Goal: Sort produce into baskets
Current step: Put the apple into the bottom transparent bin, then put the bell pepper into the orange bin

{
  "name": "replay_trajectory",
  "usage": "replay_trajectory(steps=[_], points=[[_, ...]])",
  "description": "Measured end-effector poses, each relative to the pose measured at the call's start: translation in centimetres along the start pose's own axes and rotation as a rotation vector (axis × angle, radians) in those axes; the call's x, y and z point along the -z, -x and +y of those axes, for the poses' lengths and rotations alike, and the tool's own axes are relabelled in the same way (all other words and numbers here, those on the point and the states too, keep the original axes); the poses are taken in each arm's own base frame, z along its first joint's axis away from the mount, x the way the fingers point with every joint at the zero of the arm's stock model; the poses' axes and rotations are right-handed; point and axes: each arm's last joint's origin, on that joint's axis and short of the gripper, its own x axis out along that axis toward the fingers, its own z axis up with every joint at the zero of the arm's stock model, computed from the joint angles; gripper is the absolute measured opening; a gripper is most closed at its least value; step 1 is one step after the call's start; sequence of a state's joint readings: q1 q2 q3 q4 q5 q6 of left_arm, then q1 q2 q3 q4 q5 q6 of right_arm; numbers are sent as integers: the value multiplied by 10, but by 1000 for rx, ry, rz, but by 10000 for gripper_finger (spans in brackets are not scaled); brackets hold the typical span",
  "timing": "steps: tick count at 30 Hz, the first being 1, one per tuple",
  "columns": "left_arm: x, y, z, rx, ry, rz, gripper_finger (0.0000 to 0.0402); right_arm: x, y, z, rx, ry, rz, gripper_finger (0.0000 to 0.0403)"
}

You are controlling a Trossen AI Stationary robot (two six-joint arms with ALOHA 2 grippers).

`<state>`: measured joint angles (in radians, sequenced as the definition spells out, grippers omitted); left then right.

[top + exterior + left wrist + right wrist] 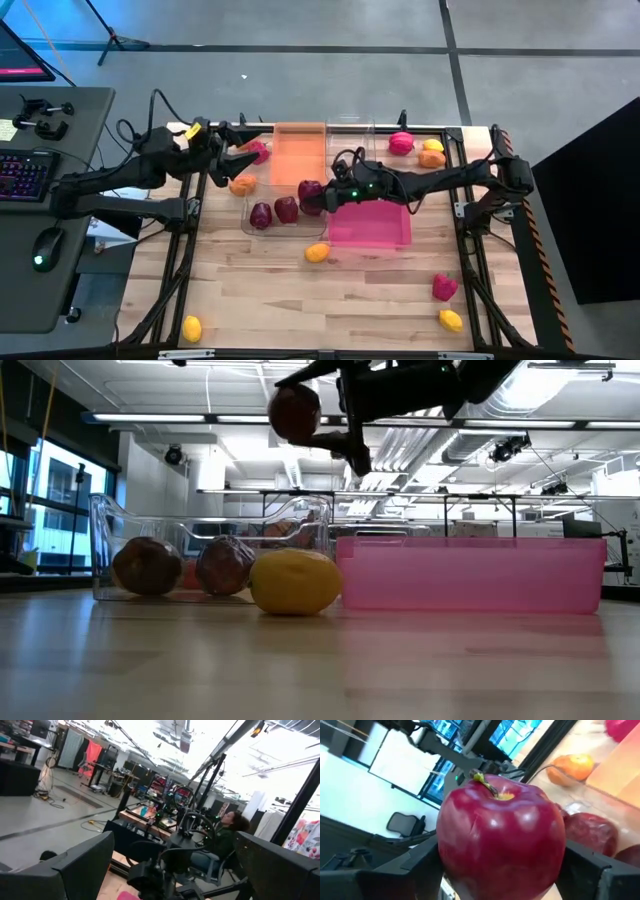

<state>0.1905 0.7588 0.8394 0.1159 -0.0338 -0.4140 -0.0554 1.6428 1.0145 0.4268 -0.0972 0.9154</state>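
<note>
Sitting between the two dark fingers of the right gripper [318, 200] is a dark maroon, rounded toy apple [501, 837] with a small stem; the gripper is gripping it on both sides and holding it up in the air, above a clear colourless plastic basket [250, 222] on the wooden slatted bench [300, 300]. In the low view the apple is hanging well above the basket's rim. Three more dark maroon rounded produce pieces [273, 212] are lying inside that clear basket, side by side, just below and beside the lifted apple.

Lying next to it is a bright pink rectangular plastic basket [370, 225], looking bare inside, with a yellow-orange oval fruit [317, 253] resting on the bench just beside its near corner. A translucent orange rectangular basket [298, 155] is standing farther back, also showing nothing inside. A second clear basket [350, 140] is standing beside it; what it is holding cannot be told.

The left gripper [238, 158] is hovering at the back left of the bench with its fingers spread wide and nothing between them, near a small orange round fruit [242, 184] and a pink-red piece [259, 151]. Other produce is lying loose near the bench's corners
</note>
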Motion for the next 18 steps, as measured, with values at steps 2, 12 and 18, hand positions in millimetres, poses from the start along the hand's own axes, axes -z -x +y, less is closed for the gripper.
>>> replay_trajectory(steps=[2,12,18], points=[[1,-1,0,-6,3,1,395,2,0,2,-7,17,2,324],[4,-10,5,-97,107,-34,395,-12,5,-1,-52,137,6,380],[15,-25,4,-97,203,-3,395,-55,48,13,-104,259,-53,376]])
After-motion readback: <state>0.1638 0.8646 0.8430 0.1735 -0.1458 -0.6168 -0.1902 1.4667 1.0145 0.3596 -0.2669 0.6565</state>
